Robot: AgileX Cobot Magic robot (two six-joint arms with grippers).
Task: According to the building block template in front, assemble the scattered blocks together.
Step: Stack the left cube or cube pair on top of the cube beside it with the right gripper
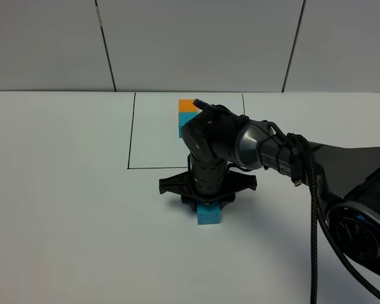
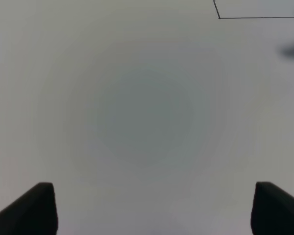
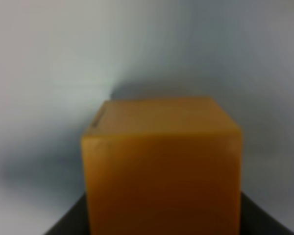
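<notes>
The building block template [image 1: 187, 116], an orange cube behind a teal one, stands inside a thin black outline [image 1: 130, 133] at the back of the table. One scattered block, the teal cube [image 1: 209, 215], rests on the table in front of the outline. My right gripper [image 1: 207, 201] points straight down right over it. The wrist view shows that gripper [image 3: 161, 227] shut on the orange cube [image 3: 161, 166]; from the high camera the gripper hides the orange cube. Over bare table my left gripper [image 2: 149, 210] hangs open, holding nothing.
The white table [image 1: 63, 209] stretches wide to the left and front. The right arm [image 1: 285, 152] reaches in from the right edge across the middle. A corner of the black outline [image 2: 219, 17] shows in the left wrist view.
</notes>
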